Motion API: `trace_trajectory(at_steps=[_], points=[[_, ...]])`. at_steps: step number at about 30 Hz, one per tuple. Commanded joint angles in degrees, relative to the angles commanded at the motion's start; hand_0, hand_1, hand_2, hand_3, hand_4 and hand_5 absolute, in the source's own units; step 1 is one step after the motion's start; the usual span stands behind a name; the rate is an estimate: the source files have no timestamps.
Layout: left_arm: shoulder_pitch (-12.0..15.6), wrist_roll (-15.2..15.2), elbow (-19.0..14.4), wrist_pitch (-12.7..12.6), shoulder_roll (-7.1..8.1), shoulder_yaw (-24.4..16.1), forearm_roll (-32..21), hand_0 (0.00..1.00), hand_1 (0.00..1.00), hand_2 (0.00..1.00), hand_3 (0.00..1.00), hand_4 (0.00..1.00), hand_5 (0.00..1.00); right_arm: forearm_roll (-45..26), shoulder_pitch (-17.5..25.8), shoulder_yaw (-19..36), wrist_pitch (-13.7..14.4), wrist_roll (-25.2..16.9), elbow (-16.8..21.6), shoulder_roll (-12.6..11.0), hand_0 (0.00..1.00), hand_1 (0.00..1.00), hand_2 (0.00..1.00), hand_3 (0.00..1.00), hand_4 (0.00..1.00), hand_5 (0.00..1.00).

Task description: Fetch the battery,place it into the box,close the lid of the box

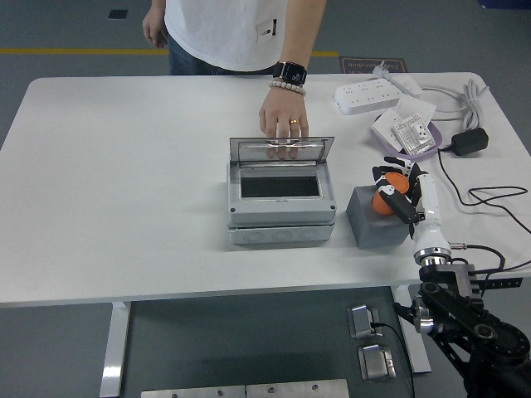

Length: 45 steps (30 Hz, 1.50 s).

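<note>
- Battery (pixel 387 201): orange cylinder, standing upright in the top of a grey block (pixel 377 227), just right of the box (pixel 282 203). Only upper part shows; the rest sits in the block or behind the fingers.
- Handling, est.: rigid, smooth shell, prob. slippery under hard fingertips; looks compact, likely dense for its size. Not fragile to squeeze, but a drop onto the table (pixel 124 182) would be undesirable.
- Grip point, est.: exposed upper barrel, fingers on one side and thumb opposite, then lift straight up so it clears its seat w/o jamming.
- Right hand (pixel 397 189): comes in from lower right, fingers curled around the battery top, thumb across the near side. Reads as not yet closed on the battery; battery not yet raised out of the block.
- Left hand: not visible in head view.
- Box: grey enclosure at table centre, lid (pixel 281 150) standing open at the far edge, dark cavity exposed and clear to receive.
- Person's hand (pixel 284 124) at far side: fingertips behind the lid, seen through its clear window, apparently steadying it. Other hand down at the person's side, off the table.
- Risk, est.: person's hand near the drop zone; lid could fall if released.
</note>
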<state>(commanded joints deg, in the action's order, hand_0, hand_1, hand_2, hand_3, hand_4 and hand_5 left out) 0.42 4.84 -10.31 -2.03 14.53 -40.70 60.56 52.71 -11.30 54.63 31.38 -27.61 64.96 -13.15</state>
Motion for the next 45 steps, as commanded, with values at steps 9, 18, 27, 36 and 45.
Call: trace_trajectory(at_steps=[9, 18, 27, 36, 45], points=[[-0.21, -0.07, 0.00, 0.10, 0.07, -0.16, 0.22, 0.396, 0.559, 0.494, 0.473, 0.002, 0.002, 0.53, -0.08, -0.76, 1.55, -0.13, 0.16, -0.01, 0.524, 0.574, 0.546, 0.602, 0.637, 0.205], [-0.32, -0.06, 0.00, 0.24, -0.02, -0.38, 0.48, 0.398, 0.559, 0.494, 0.475, 0.002, 0.002, 0.08, -0.44, -2.21, 3.05, -0.15, 0.39, 0.03, 0.571, 0.569, 0.537, 0.587, 0.488, 0.079], [-0.35, -0.13, 0.00, 0.22, 0.03, -0.60, 0.68, 0.397, 0.557, 0.492, 0.473, 0.002, 0.002, -0.08, -1.11, -4.03, 3.56, 0.42, 0.33, 0.11, 0.570, 0.560, 0.519, 0.492, 0.412, 0.002], [-0.37, -0.24, 0.00, 0.12, 0.07, -0.68, 0.61, 0.398, 0.557, 0.492, 0.472, 0.002, 0.002, -1.17, -1.52, -4.46, 3.65, 0.21, 0.36, -0.05, 0.538, 0.537, 0.501, 0.459, 0.330, 0.002], [-0.40, -0.31, 0.00, 0.10, 0.03, -0.67, 0.71, 0.400, 0.560, 0.497, 0.474, 0.002, 0.002, -1.70, -1.88, -4.96, 4.14, 0.39, 0.25, -0.11, 0.251, 0.244, 0.264, 0.261, 0.002, 0.002]])
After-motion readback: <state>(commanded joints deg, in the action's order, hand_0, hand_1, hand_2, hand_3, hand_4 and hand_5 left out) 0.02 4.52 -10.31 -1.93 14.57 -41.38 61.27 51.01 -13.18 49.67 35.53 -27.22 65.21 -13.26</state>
